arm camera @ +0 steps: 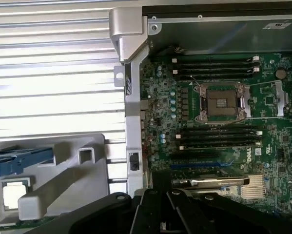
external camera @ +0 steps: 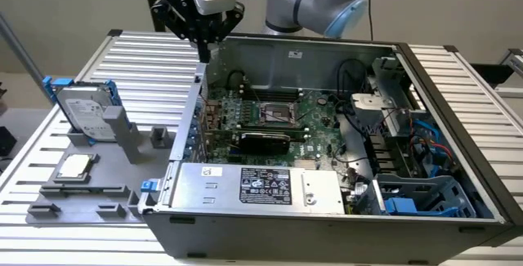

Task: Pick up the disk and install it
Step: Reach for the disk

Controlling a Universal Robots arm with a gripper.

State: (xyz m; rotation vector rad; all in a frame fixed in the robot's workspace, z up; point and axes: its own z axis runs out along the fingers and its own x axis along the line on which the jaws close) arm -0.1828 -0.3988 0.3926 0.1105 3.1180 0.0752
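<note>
While disk (external camera: 86,111) sat upright in stand (external camera: 122,137), lower edge hidden, tool (external camera: 203,54) hung pressed together over case (external camera: 327,232) corner

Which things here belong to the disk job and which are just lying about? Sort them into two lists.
Part of the job:
- disk, standing upright in the grey holder
- gripper, above the case's corner, away from the disk
- open computer case, probably where it goes

Just lying about:
- processor chip, flat on the holder
- power supply
- motherboard
</note>
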